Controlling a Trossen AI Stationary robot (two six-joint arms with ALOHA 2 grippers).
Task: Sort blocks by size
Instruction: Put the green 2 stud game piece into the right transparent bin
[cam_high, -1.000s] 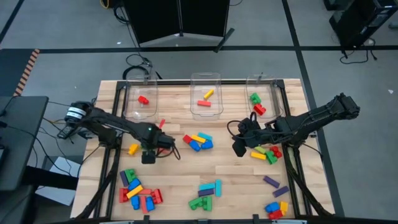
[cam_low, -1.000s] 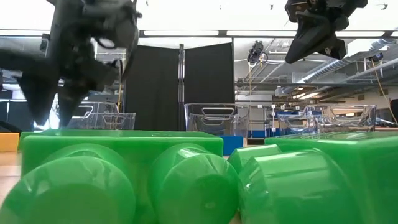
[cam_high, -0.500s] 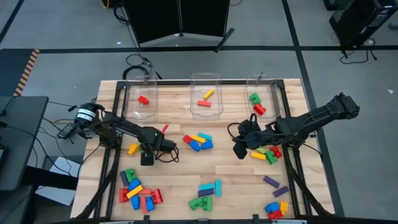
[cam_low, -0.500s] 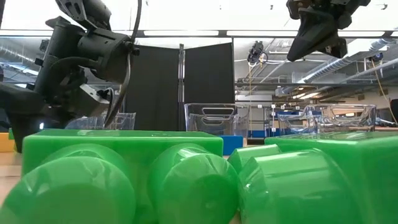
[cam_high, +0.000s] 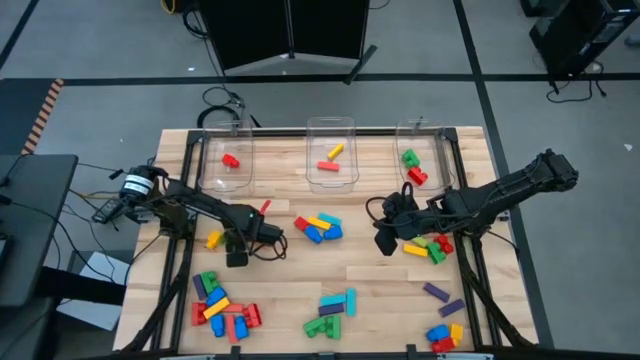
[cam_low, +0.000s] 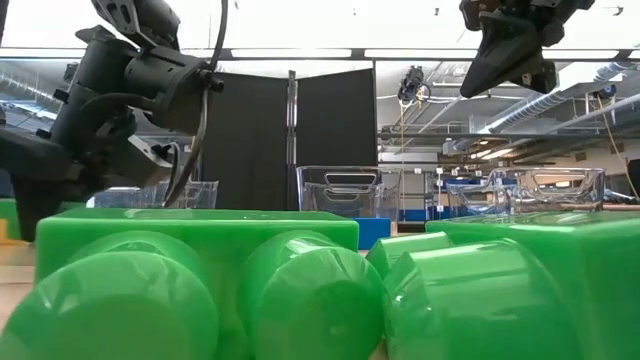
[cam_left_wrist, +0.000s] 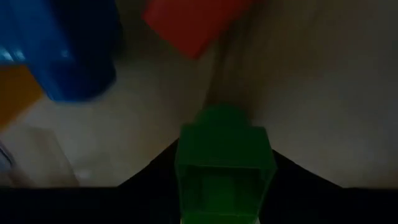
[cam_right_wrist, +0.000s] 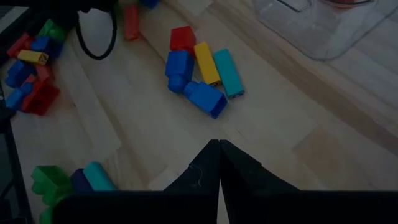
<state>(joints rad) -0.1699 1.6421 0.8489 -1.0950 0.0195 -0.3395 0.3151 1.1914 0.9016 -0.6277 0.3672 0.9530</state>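
Observation:
Coloured blocks lie in loose piles on the wooden table: at the middle (cam_high: 320, 228), near left (cam_high: 222, 305), near middle (cam_high: 330, 312) and right (cam_high: 428, 247). My left gripper (cam_high: 237, 257) stands at the left of the middle and is shut on a small green block (cam_left_wrist: 222, 158). My right gripper (cam_high: 383, 240) is shut and empty above the table, right of the middle pile (cam_right_wrist: 199, 74). In the low view, green blocks (cam_low: 200, 290) close to the camera fill the foreground. My left gripper pinches the small green block between its two fingers (cam_left_wrist: 149, 180), one on each side. The block's studded end (cam_left_wrist: 222, 121) sticks out past the fingertips. Whether the block rests on the table or hangs clear, I cannot tell.
Three clear bins stand along the far edge: left (cam_high: 226, 160), middle (cam_high: 331, 150) and right (cam_high: 420, 155), each with one or two blocks inside. A single yellow block (cam_high: 214, 240) lies by my left gripper. More blocks lie at the near right corner (cam_high: 445, 330).
My left arm has come down toward the table at the left of the middle, and its gripper has shifted slightly toward the near edge; in the last half second it has moved only a little.

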